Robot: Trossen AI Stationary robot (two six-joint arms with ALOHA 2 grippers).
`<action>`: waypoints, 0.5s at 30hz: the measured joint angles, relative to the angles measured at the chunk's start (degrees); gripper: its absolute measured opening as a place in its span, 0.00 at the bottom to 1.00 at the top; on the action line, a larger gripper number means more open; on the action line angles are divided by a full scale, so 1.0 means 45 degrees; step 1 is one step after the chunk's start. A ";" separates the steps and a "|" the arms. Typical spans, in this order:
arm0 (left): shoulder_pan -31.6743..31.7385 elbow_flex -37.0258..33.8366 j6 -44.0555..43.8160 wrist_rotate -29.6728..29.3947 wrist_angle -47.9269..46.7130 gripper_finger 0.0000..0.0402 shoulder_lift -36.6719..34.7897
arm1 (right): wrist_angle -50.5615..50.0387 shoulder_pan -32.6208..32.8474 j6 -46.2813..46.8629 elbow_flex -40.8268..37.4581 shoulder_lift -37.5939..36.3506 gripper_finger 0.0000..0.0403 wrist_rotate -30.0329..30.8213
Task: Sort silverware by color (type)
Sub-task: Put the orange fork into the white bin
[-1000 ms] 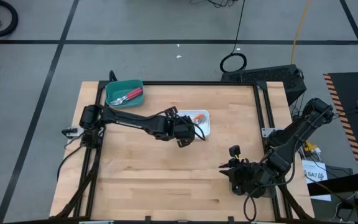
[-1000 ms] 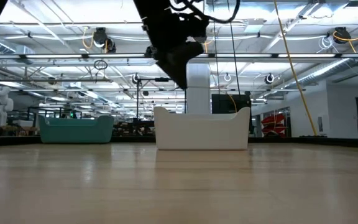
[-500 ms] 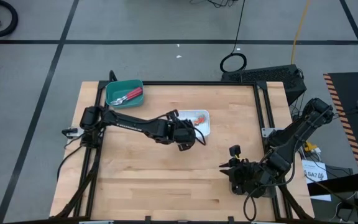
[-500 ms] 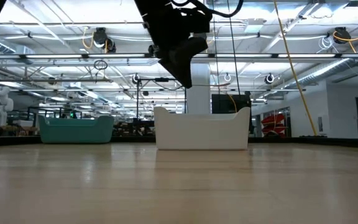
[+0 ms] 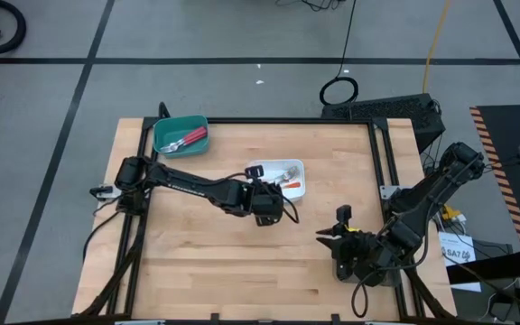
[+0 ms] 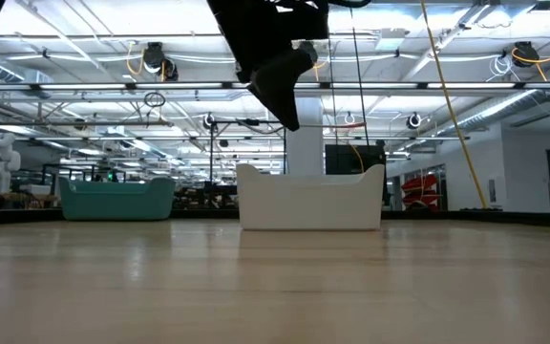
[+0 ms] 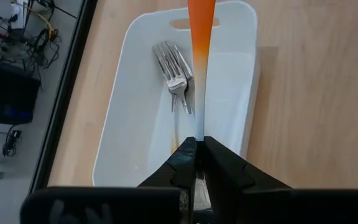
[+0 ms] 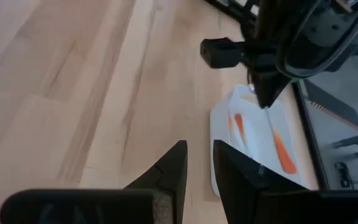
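My left gripper hangs above the near side of the white tray, shut on an orange-handled fork that sticks out ahead of the fingers over the tray. Fork heads and orange handles lie on the white tray's floor. A teal tray at the far left holds red-handled forks. My right gripper waits near the table's right near corner, open a little with nothing between its fingers. My left gripper pinches the fork's pale end between its two fingertips. The fingers slant down toward the tray and lie along the fork. The orange handle points away from them, lifted clear above the tray floor.
Bare wooden tabletop stretches across the near half. A black frame rail runs along the table's right side. In the low view the white tray and the teal tray stand at the far side.
My left gripper has drawn a little toward the table's near edge with the orange fork and rolled about its own line, so more of the white tray shows. My right gripper has turned slightly in place.
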 joint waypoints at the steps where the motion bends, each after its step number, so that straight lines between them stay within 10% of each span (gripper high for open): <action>1: 0.0000 0.0000 0.0001 -0.0005 0.0056 0.08 0.0000 | 0.0004 0.0000 -0.0005 0.0000 0.0000 0.19 0.0095; 15: 0.0010 0.0000 0.0715 0.0491 0.1231 0.08 0.0000 | 0.0000 -0.0005 0.0000 0.0000 0.0000 0.19 0.0067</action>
